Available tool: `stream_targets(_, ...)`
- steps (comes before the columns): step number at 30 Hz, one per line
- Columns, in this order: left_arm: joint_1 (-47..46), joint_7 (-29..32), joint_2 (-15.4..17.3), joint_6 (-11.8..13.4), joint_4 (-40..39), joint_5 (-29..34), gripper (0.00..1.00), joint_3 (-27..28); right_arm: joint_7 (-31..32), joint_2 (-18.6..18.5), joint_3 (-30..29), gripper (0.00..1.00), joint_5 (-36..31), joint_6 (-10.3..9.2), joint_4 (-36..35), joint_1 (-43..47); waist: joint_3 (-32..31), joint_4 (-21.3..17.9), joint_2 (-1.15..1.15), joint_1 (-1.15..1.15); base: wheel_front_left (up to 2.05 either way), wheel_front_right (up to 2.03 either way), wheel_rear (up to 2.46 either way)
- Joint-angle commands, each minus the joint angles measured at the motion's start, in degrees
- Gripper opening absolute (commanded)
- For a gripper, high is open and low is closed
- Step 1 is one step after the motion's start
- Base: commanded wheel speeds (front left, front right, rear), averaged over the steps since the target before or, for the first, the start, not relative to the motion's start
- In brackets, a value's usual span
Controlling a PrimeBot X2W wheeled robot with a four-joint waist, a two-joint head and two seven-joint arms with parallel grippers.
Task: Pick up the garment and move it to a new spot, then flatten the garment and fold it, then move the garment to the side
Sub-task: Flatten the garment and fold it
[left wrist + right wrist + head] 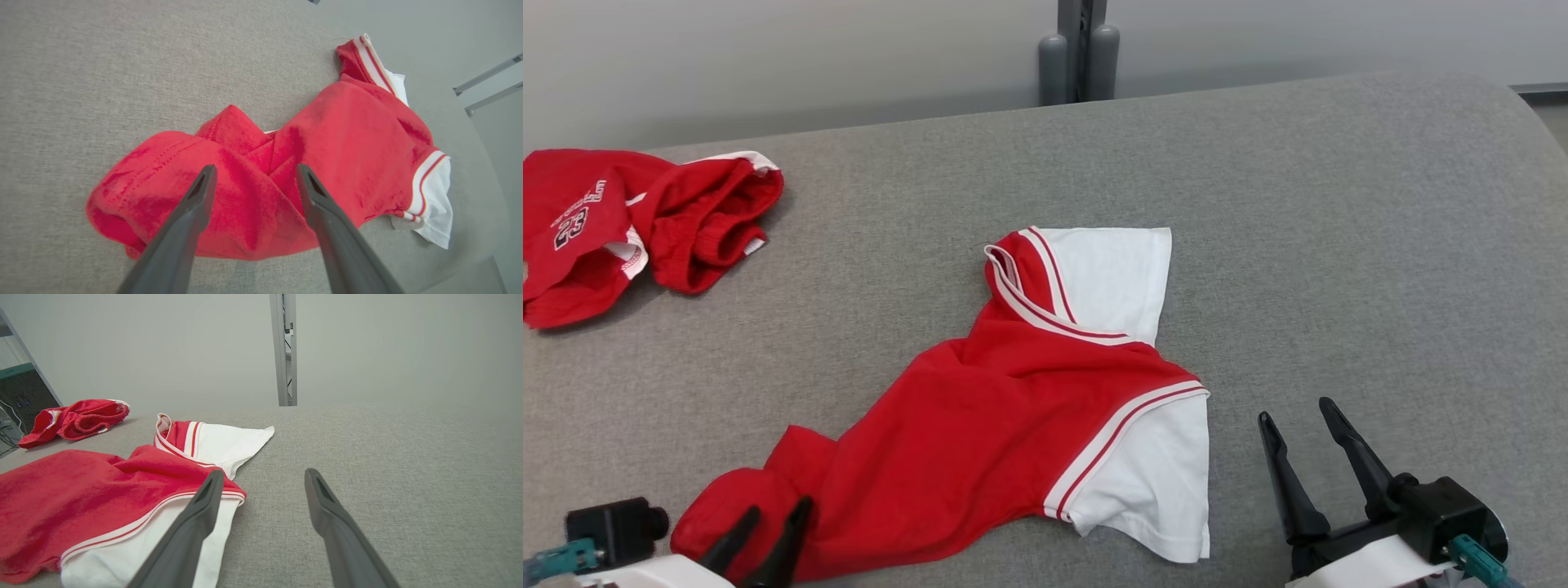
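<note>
Saw a red and white shirt (1013, 425) lying on the grey table (1339, 245), near the middle and a bit toward the near edge. Found it half spread out, but not flat yet. Noticed the far white sleeve (1111, 278) lying smooth, and the near white sleeve (1152, 482) lying smooth too, on the right. Spotted the bottom end (707, 514) scrunched up in a red lump at the near left, with deep folds in it.

Found the left gripper (778, 510) right over that lump, fingers spread wide, holding nothing. Could not tell whether touching the cloth or just above it. Found the right gripper (1296, 412) over bare table, just beside the near white sleeve, fingers spread wide as well, holding nothing.

Also saw an other red garment (645, 220) in a heap at the far left, well apart from the shirt.

Took this for the flattening step, with the shirt put down loose and both grippers free. Guessed no folding done yet.

Thought the next move called for pinching the lumpy bottom end at its edge and pulling it gently away from the collar, to smooth it out. Thought it wise to grab only the top layer of cloth, not the whole lump. Thought the right gripper could press or hold the sleeve side, to stop the shirt sliding.
</note>
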Motion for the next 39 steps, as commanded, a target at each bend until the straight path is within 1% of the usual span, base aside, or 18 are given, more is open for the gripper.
stream_targets(1, -1.21, 1.57, -0.18, -0.55, -0.48, 0.54, 1.0, -1.34, -0.03, -0.35, -0.3, 1.0, 0.39, 0.01, -0.03, -0.32, 0.43, -0.92, 0.0, 0.0, 0.0, 0.0, 0.0)
stream_targets(5, -2.39, 4.59, -0.4, -0.15, 1.16, 0.54, 1.0, -3.3, -0.03, -0.31, -0.48, 1.0, 0.64, 0.01, -0.22, -0.67, 1.17, -1.93, 0.0, 0.0, 0.0, 0.0, 0.0)
stream_targets(6, -2.69, 5.46, -0.42, 0.04, 2.32, 0.7, 0.96, -3.98, -0.03, -0.32, -0.41, 1.0, 0.75, 0.01, -0.25, -0.81, 1.32, -2.13, 0.0, 0.0, 0.0, 0.0, 0.0)
stream_targets(7, -3.22, 5.94, -0.64, 0.12, 3.47, 0.98, 0.49, -4.24, -0.03, -0.33, -0.4, 1.0, 0.83, 0.01, -0.25, -0.85, 1.43, -2.29, 0.0, 0.0, 0.0, 0.0, 0.0)
stream_targets(8, -3.78, 6.37, -1.15, 0.18, 4.72, 0.75, 0.07, -4.33, -0.02, -0.31, -0.3, 1.0, 0.9, 0.01, -0.23, -0.88, 1.52, -2.43, 0.0, 0.0, 0.0, 0.0, 0.0)
stream_targets(9, -4.35, 6.91, -1.29, 0.01, 6.01, 1.08, 0.0, -4.89, -0.03, -0.32, -0.33, 1.0, 1.03, 0.01, -0.22, -1.03, 1.58, -2.61, 0.0, 0.0, 0.0, 0.0, 0.0)
stream_targets(13, -5.74, 7.3, -2.53, -1.69, 8.95, 0.95, 0.0, -5.36, -0.03, -0.32, -0.66, 1.0, 1.07, 0.01, -0.31, -1.39, 1.63, -3.28, 0.0, 0.0, 0.0, 0.0, 0.0)
stream_targets(15, -6.65, 5.74, -2.89, -1.9, 9.75, 1.32, 0.0, -4.27, -0.03, -0.32, -0.85, 1.0, 1.04, 0.01, -0.32, -1.31, 1.59, -3.53, 0.0, 0.0, 0.0, 0.0, 0.0)
stream_targets(19, -7.68, 0.73, -4.11, -0.59, 10.74, 1.52, 0.0, -0.49, -0.03, -0.31, -1.14, 1.0, 0.94, 0.01, -0.44, -0.92, 1.54, -3.6, 0.0, 0.0, 0.0, 0.0, 0.0)
stream_targets(24, -10.52, -2.05, -5.27, 0.57, 12.48, 2.1, 0.0, 1.81, -0.03, -0.34, -1.12, 1.0, 0.51, 0.01, -0.42, -0.93, 1.71, -3.29, 0.0, 0.0, 0.0, 0.0, 0.0)
stream_targets(28, -14.2, -2.28, -6.85, 0.8, 15.85, 2.57, 0.0, 2.23, -0.03, -0.32, -0.93, 1.0, 0.27, 0.01, -0.57, -1.83, 2.33, -3.16, 0.0, 0.0, 0.0, 0.0, 0.0)
stream_targets(31, -16.71, -1.64, -9.06, -0.22, 19.83, 2.71, 0.0, 1.17, -0.03, -0.33, -0.86, 1.0, 0.01, 0.01, -0.6, -1.88, 2.78, -3.22, 0.0, 0.0, 0.0, 0.0, 0.0)
stream_targets(32, -17.25, -1.44, -9.77, -0.65, 21.32, 2.36, 0.2, 1.04, -0.02, -0.32, -0.8, 1.0, -0.11, 0.01, -0.53, -1.87, 2.88, -3.3, 0.0, 0.0, 0.0, 0.0, 0.0)
stream_targets(33, -17.82, -1.51, -9.96, -0.88, 22.76, 2.68, 1.0, 0.87, -0.03, -0.33, -0.71, 1.0, -0.18, 0.01, -0.47, -1.89, 3.0, -3.47, 0.0, 0.0, 0.0, 0.0, 0.0)
stream_targets(36, -17.91, -3.51, -10.59, -2.1, 24.62, 2.63, 1.0, 1.72, -0.03, -0.34, -1.06, 1.0, -0.1, 0.01, -0.37, -1.59, 3.03, -3.88, 0.0, 0.0, 0.0, 0.0, 0.0)
stream_targets(37, -16.91, -4.66, -10.17, -2.15, 24.68, 2.61, 1.0, 2.37, -0.03, -0.33, -1.16, 1.0, -0.06, 0.01, -0.41, -1.34, 2.97, -3.97, 0.0, 0.0, 0.0, 0.0, 0.0)
stream_targets(38, -15.73, -6.03, -9.55, -1.9, 24.45, 2.54, 1.0, 3.35, -0.03, -0.32, -1.14, 1.0, -0.06, 0.01, -0.46, -1.04, 2.89, -4.06, 0.0, 0.0, 0.0, 0.0, 0.0)
stream_targets(39, -12.91, -8.45, -8.67, -1.11, 22.9, 1.89, 1.0, 5.96, -0.03, -0.3, -1.23, 1.0, -0.09, 0.01, -0.52, -0.7, 2.74, -4.1, 0.0, 0.0, 0.0, 0.0, 0.0)
